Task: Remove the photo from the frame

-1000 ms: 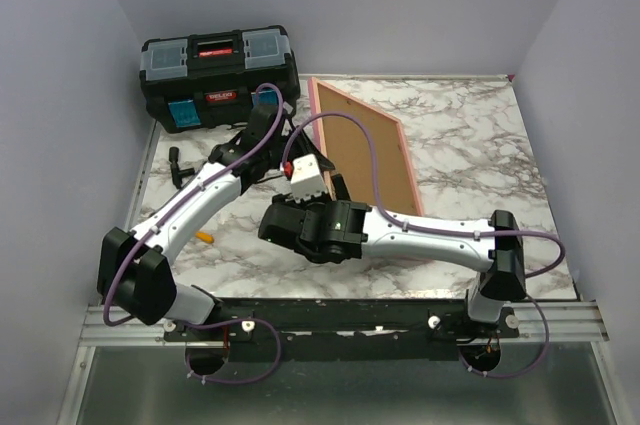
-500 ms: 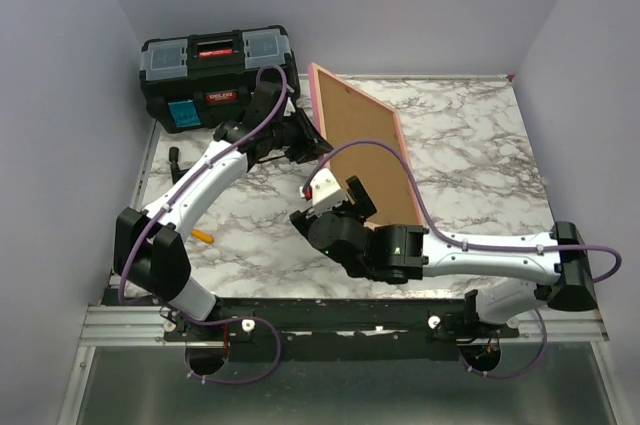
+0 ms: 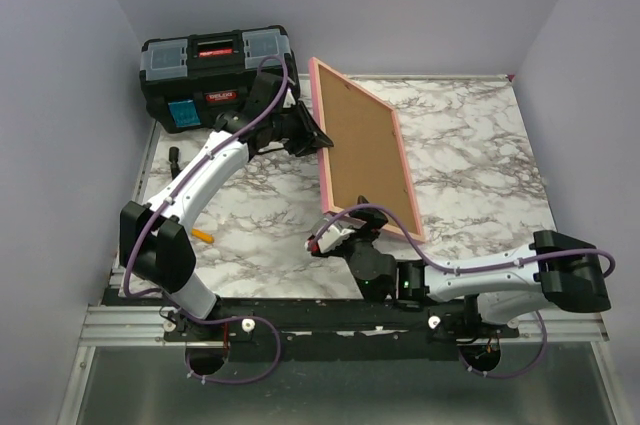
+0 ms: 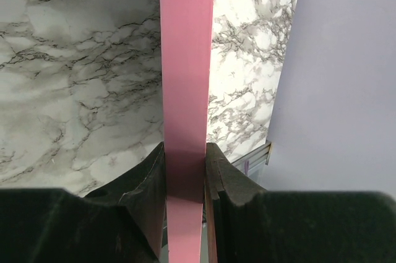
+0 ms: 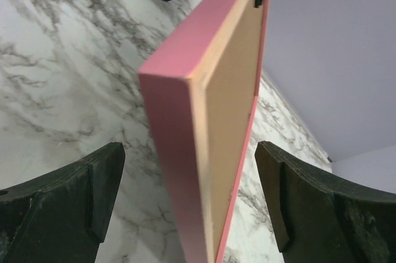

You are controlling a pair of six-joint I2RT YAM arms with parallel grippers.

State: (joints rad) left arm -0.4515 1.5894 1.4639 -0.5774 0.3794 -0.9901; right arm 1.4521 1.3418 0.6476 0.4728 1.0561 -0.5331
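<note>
The pink frame (image 3: 407, 173) stands tilted up on its right long edge, with its brown backing board (image 3: 362, 155) facing the top camera. The photo is hidden. My left gripper (image 3: 318, 135) is shut on the raised left edge of the frame; in the left wrist view the pink edge (image 4: 185, 59) runs up between the two closed pads of that gripper (image 4: 184, 164). My right gripper (image 3: 335, 228) is well above the table at the frame's near corner and open. In the right wrist view the frame (image 5: 179, 108) and backing (image 5: 232, 90) rise between the wide-apart fingers (image 5: 99, 195), untouched.
A black toolbox (image 3: 218, 75) stands at the back left, just behind the left gripper. A small orange piece (image 3: 203, 236) and a black piece (image 3: 178, 160) lie on the marble table (image 3: 480, 135) at the left. Lilac walls close in both sides.
The left gripper has raised the frame's left edge, so the frame tilts steeply. The right arm has drawn back to the frame's near corner.
</note>
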